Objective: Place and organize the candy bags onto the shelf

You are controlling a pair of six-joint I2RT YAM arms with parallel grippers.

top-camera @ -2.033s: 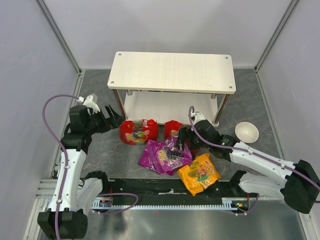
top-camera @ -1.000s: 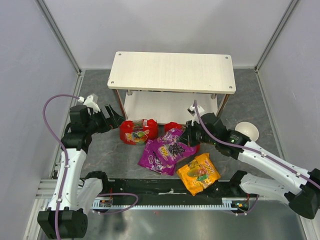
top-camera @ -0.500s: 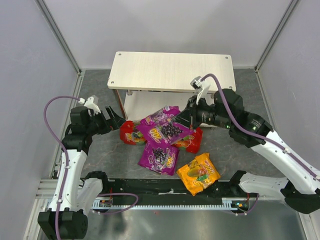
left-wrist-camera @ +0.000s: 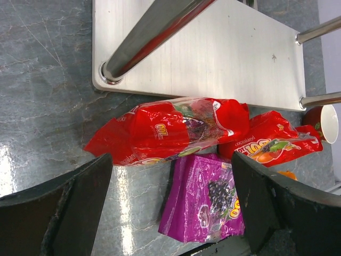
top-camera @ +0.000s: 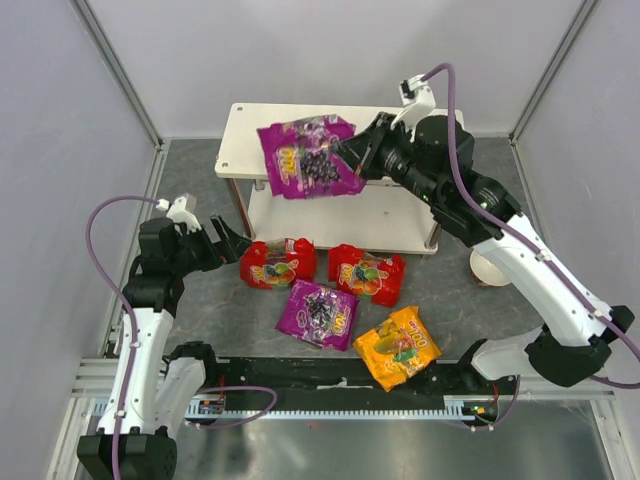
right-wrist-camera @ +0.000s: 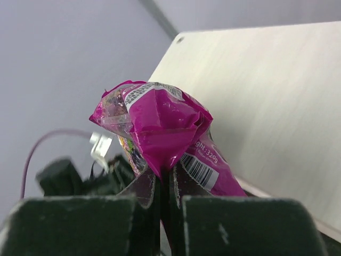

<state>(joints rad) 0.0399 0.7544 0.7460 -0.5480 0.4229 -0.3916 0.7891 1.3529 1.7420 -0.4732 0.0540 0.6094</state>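
Right fingers (right-wrist-camera: pixel 152 186) are pressed together on the crumpled edge of a purple candy bag (top-camera: pixel 305 158), pinching it over the left part of the top board of the shelf (top-camera: pixel 420 150). Whether the bag touches the wood is hard to tell from above. Left fingers (left-wrist-camera: pixel 80 192) stand spread wide, well above the bench (top-camera: pixel 200 300), near the left red bag (top-camera: pixel 277 263). A second red bag (top-camera: pixel 367 273) lies just right of it. Another purple bag (top-camera: pixel 319 313) lies nearer, and the orange-yellow bag (top-camera: pixel 398 346) nearest, to the right.

Purple bag (top-camera: pixel 308 158) w/ dark berry pics, 2nd purple bag (top-camera: pixel 319 312); red bags (top-camera: pixel 277 263); orange-yellow bag (top-camera: pixel 399 347); shelf (top-camera: pixel 240 140) pale wood-grain.
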